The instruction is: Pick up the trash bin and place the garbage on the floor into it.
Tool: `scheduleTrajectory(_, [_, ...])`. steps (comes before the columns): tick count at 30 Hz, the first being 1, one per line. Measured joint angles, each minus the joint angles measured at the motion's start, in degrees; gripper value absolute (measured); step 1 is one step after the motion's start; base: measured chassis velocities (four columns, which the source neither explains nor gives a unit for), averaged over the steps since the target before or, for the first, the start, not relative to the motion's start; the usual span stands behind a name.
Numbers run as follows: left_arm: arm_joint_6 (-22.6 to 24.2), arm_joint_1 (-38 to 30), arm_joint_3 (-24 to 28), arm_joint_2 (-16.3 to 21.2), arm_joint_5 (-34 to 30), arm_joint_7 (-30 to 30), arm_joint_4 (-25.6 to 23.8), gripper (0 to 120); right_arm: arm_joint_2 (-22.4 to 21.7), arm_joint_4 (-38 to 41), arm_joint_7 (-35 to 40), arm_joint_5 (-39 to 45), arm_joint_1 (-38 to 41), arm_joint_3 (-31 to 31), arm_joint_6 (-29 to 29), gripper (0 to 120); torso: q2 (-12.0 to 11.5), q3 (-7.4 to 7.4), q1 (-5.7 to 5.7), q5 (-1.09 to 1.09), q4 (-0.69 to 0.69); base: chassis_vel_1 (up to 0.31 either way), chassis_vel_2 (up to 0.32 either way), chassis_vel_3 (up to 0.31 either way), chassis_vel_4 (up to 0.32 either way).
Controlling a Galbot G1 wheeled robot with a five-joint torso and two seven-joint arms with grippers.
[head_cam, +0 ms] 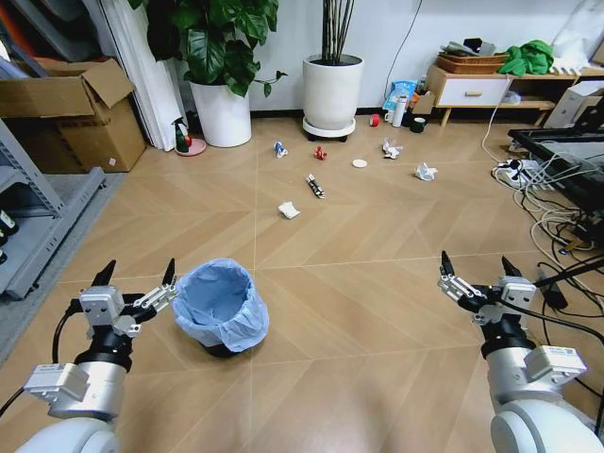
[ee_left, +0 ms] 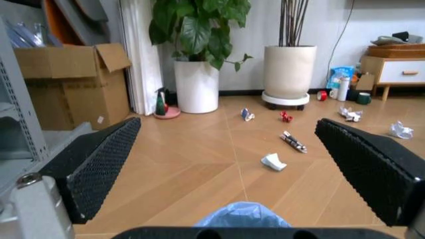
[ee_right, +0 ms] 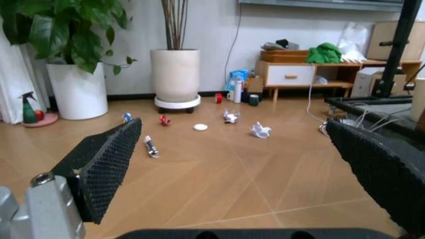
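The trash bin (head_cam: 222, 307), a small dark bin lined with a light-blue bag, stands upright on the wood floor just right of my open left gripper (head_cam: 137, 274); its bag rim (ee_left: 242, 215) shows below the left gripper (ee_left: 232, 169). My right gripper (head_cam: 477, 264) hangs open over bare floor at the right, also seen as the right gripper (ee_right: 232, 169). The garbage lies farther ahead: a white paper wad (head_cam: 289, 209), a dark stick wrapper (head_cam: 315, 186), a blue-white wrapper (head_cam: 280, 148), a red wrapper (head_cam: 321, 152), a white lid (head_cam: 360, 163) and a crumpled paper (head_cam: 426, 172).
Two white planters (head_cam: 225, 113) (head_cam: 332, 92) stand by the far wall. A cardboard box (head_cam: 71, 113) and a metal rack (head_cam: 28, 226) line the left side. Cables and a power strip (head_cam: 538, 184) crowd the right. A wooden cabinet (head_cam: 469, 90) is at the back right.
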Motion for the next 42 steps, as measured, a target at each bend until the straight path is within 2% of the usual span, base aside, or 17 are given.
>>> scheduleTrajectory(15, [0.5,-0.5,0.1,0.6,-1.1,-0.3,0.4,100,0.1,-1.2,0.6,-2.0,0.7,-0.1,0.6,100,0.0,0.00,0.00,0.00,0.00,0.000,0.000,0.000,0.000])
scheduleTrajectory(19, [1.4,-1.4,0.3,1.9,-2.3,-0.9,1.4,100,-0.1,-1.3,0.1,-1.1,0.6,-0.1,0.9,100,0.0,0.00,0.00,0.00,0.00,0.000,0.000,0.000,0.000])
scheduleTrajectory(23, [3.5,-3.0,0.6,4.8,-3.9,-2.0,3.0,100,-0.7,-1.5,0.4,-0.6,0.6,-0.1,0.6,100,0.0,0.00,0.00,-0.01,0.01,0.000,0.000,0.000,0.000])
scheduleTrajectory(24, [4.2,-3.4,0.6,5.6,-4.2,-2.3,3.3,100,-0.8,-1.5,0.4,-0.5,0.6,-0.1,0.5,100,0.0,0.00,0.00,0.00,0.00,0.000,0.000,0.000,0.000])
scheduleTrajectory(26, [8.3,-5.1,1.0,9.0,-6.0,-3.8,5.0,100,-1.6,-1.6,0.4,0.4,0.6,0.0,0.0,100,0.0,0.00,0.00,0.01,0.00,0.000,0.000,0.000,0.000])
scheduleTrajectory(28, [9.3,-5.6,1.2,9.9,-6.6,-4.1,5.6,100,-1.8,-1.6,0.4,0.7,0.6,0.1,-0.1,100,0.0,0.00,0.00,0.00,0.01,0.000,0.000,0.000,0.000])
scheduleTrajectory(33, [18.4,-11.0,4.9,15.4,-11.6,-8.2,12.2,100,-2.4,-1.6,0.3,1.4,0.3,0.1,-0.8,100,0.0,0.00,0.00,-0.02,0.00,0.000,0.000,0.000,0.000])
scheduleTrajectory(34, [18.4,-11.0,4.9,15.4,-11.6,-8.2,12.2,100,-2.4,-1.6,0.3,1.4,0.3,0.1,-0.8,100,0.0,0.00,0.00,-0.02,0.00,0.000,0.000,0.000,0.000])
scheduleTrajectory(37, [22.5,-15.2,9.4,17.4,-16.9,-11.9,16.4,100,-2.7,-2.1,0.2,1.4,0.0,-0.1,-0.9,100,0.0,0.01,0.00,-0.02,-0.02,0.000,0.000,0.000,0.000])
scheduleTrajectory(39, [23.3,-15.9,9.9,17.7,-17.7,-12.1,17.4,100,-3.0,-2.4,0.2,1.4,0.2,-0.3,-1.0,100,0.0,0.01,0.00,-0.01,-0.03,0.000,0.000,0.000,0.000])
scheduleTrajectory(41, [24.0,-16.5,10.5,18.0,-18.6,-12.3,19.3,100,-3.8,-3.2,0.1,1.5,1.0,-1.2,-1.4,100,0.0,0.00,0.00,0.01,-0.01,0.000,0.000,0.000,0.000])
scheduleTrajectory(42, [24.3,-17.2,10.8,18.1,-19.2,-12.5,20.5,100,-4.1,-3.4,0.1,1.6,1.2,-1.5,-1.4,100,0.0,0.01,0.00,0.01,0.05,0.000,0.000,0.000,0.000])
